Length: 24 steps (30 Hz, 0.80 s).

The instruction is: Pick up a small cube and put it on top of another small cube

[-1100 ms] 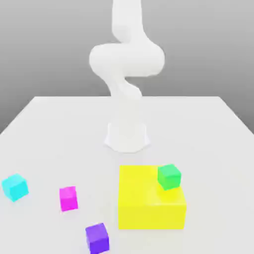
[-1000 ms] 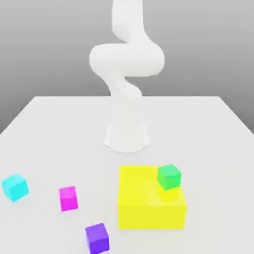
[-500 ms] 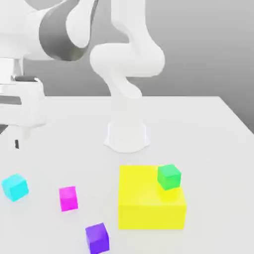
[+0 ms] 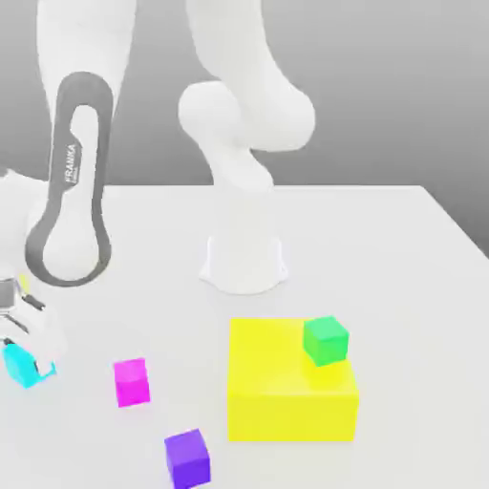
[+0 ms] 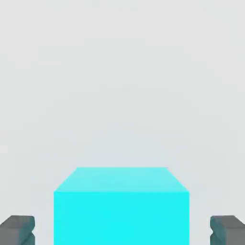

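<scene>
The small cyan cube (image 4: 23, 368) rests on the white table at the exterior view's far left. My gripper (image 4: 19, 351) has come down over it, and the white hand covers the cube's upper part. In the hand view the cube (image 5: 122, 206) sits between the two grey fingertips (image 5: 17, 229), with a strip of bare table showing on each side of it. The gripper is open and the fingers stand apart from the cube's sides. Other small cubes are a magenta one (image 4: 132, 382), a purple one (image 4: 187, 457) and a green one (image 4: 326, 340).
The green cube sits on the far corner of a big yellow block (image 4: 287, 396), right of centre. The arm's white base (image 4: 244, 263) stands mid-table behind the block. A grey-ringed arm link (image 4: 69, 181) hangs over the left side.
The arm has swung in from the left and lowered onto the cyan cube, which now sits between the fingers. None of the cubes has moved.
</scene>
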Tool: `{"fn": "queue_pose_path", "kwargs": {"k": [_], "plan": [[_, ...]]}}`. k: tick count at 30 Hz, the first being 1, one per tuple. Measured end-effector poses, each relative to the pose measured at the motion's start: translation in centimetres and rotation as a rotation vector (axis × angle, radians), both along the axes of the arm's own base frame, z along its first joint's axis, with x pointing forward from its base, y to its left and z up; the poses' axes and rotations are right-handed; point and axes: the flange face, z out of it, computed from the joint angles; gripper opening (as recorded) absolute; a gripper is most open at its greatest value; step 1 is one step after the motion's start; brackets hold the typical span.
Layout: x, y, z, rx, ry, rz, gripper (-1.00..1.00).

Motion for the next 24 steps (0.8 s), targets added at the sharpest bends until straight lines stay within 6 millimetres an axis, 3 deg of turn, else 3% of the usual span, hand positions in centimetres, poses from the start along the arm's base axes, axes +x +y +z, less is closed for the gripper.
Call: {"fn": "queue_pose_path", "kwargs": {"k": [4,9,10,13,14,17,21,24], "plan": [[0.0,0.0,-0.3,0.001,0.000,-0.001,-1.00],[0.0,0.0,4.6,0.001,0.000,0.000,-1.00],[0.7,0.9,5.5,0.009,-0.005,0.018,-1.00],[5.5,7.7,7.9,0.054,-0.030,0.168,-1.00],[7.6,11.3,8.7,0.068,-0.034,0.253,-1.00],[10.5,20.6,11.4,0.096,-0.041,0.448,-1.00],[10.6,30.2,14.8,0.097,-0.034,0.644,-1.00],[8.9,37.7,17.2,0.068,-0.018,0.815,-1.00]]}}
